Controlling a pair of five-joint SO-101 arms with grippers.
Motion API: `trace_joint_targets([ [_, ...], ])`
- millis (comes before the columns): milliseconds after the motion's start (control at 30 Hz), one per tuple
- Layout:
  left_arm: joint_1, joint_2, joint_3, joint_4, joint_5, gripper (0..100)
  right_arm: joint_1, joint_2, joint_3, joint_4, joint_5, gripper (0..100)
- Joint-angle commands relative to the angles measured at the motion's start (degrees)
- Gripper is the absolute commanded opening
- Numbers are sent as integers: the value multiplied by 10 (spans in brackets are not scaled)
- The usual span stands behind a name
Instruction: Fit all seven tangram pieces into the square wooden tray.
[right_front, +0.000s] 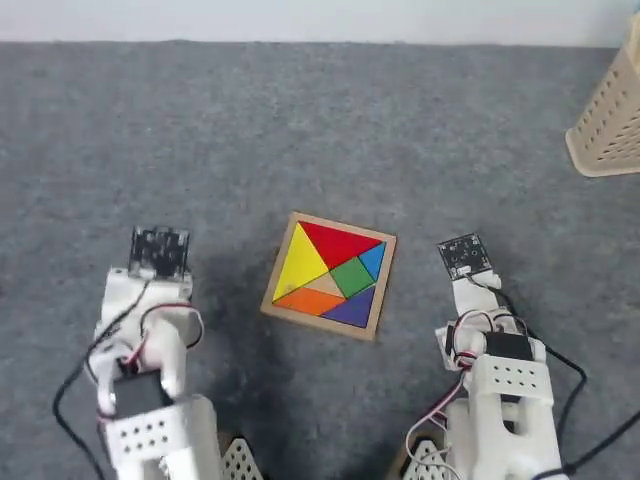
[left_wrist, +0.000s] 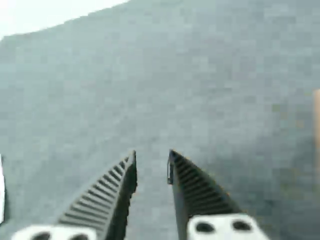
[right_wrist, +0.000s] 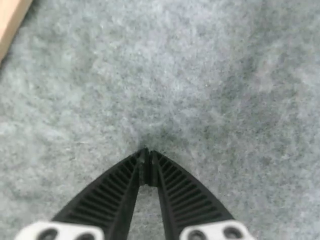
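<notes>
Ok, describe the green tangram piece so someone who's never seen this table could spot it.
Find the square wooden tray on the grey felt between the two arms. Near its middle, below the red triangle and right of the yellow triangle, lies the green piece. It is the only green shape there, and square rather than triangular.

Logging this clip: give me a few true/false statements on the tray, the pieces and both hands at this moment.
1. The right hand is shut and empty. True.
2. The left hand grips a tangram piece. False: it is open and holds nothing, above the grey mat.
3. The wooden tray lies between the left arm and the right arm. True.
4. The yellow piece lies loose on the mat. False: it sits inside the tray, next to the red piece.
</notes>
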Motion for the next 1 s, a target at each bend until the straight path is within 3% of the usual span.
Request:
trace_joint_targets([
  [0,-35,-146,70,2,-20,97,9,2,-26,7,8,6],
  [167,-25,-126,74,31,-20,98,9,-48,-29,32,9,6],
  [300,17,-100,76,64,-20,98,9,-173,-61,146,9,6],
  [400,37,-91,76,77,-20,98,9,-284,-30,175,10,9],
  [633,39,-89,76,84,-20,98,13,-508,124,244,103,7],
  [967,39,-89,76,84,-20,98,138,-478,126,251,105,7],
])
